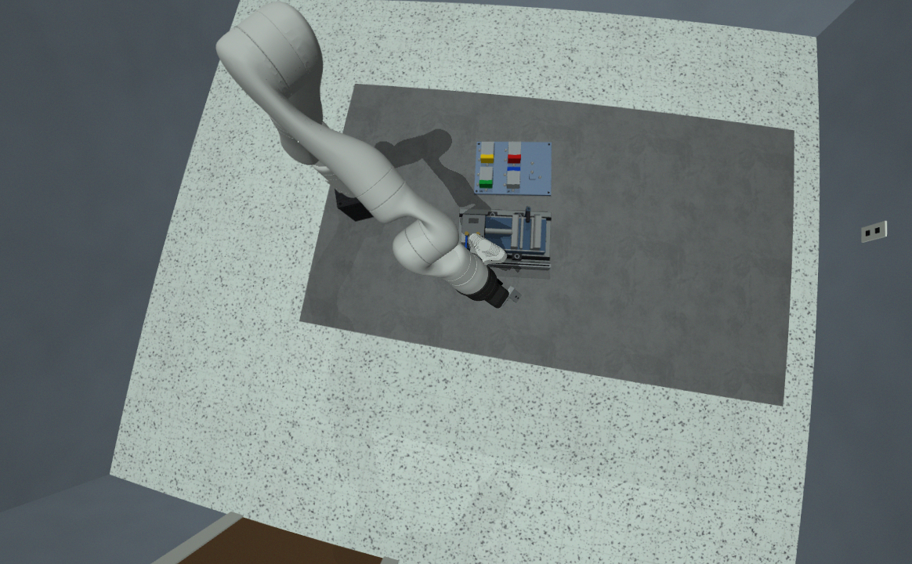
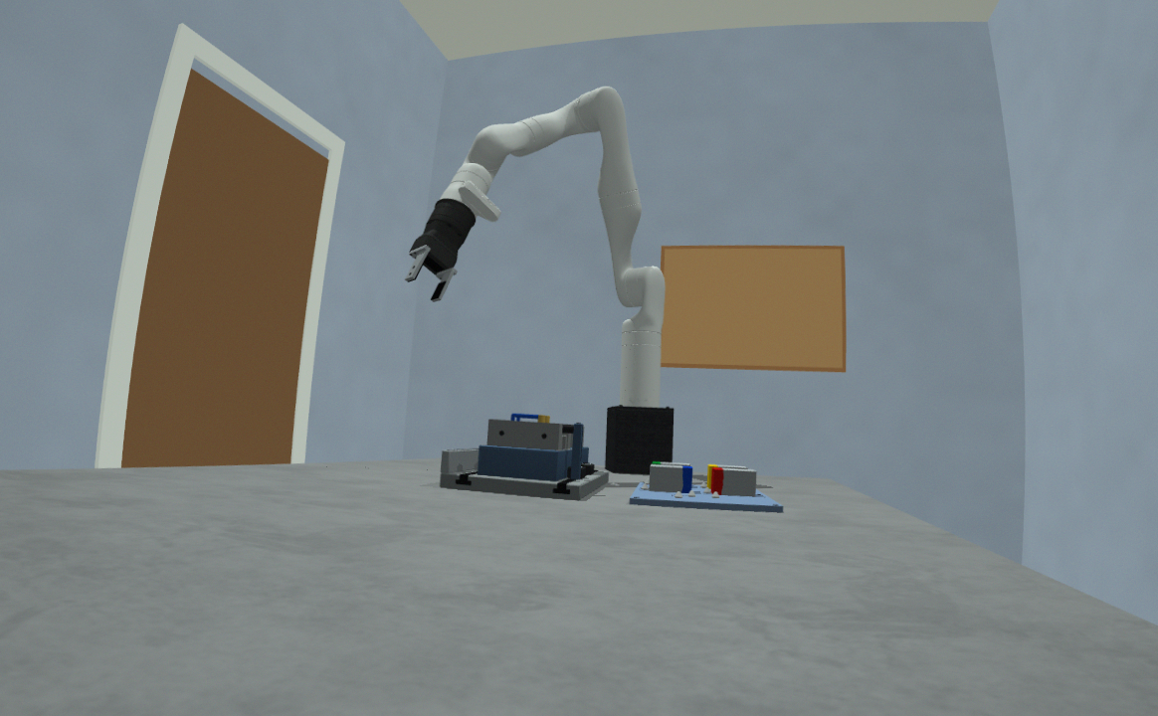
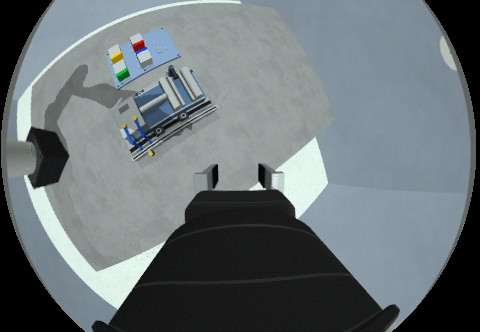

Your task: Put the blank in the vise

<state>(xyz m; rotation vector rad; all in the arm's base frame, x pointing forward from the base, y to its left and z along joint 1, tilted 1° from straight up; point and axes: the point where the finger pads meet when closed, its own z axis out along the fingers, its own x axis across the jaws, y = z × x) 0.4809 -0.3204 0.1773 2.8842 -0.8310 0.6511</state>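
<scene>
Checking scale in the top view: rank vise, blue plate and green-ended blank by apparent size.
1. Vise and blue plate: footprints look alike, so no ranking between them.
2. Green-ended blank, clearly smallest.

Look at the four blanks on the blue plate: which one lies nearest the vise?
The green-ended blank. It sits in the plate's row closest to the vise, on the arm's side, beside the blue-ended one.

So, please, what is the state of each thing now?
Black two-finger gripper: open, empty, high above the table.
Green-ended grey blank: lying on the blue plate.
Yellow-, red- and blue-ended blanks: on that plate.
Blue-grey milling vise: no blank inside.
</scene>
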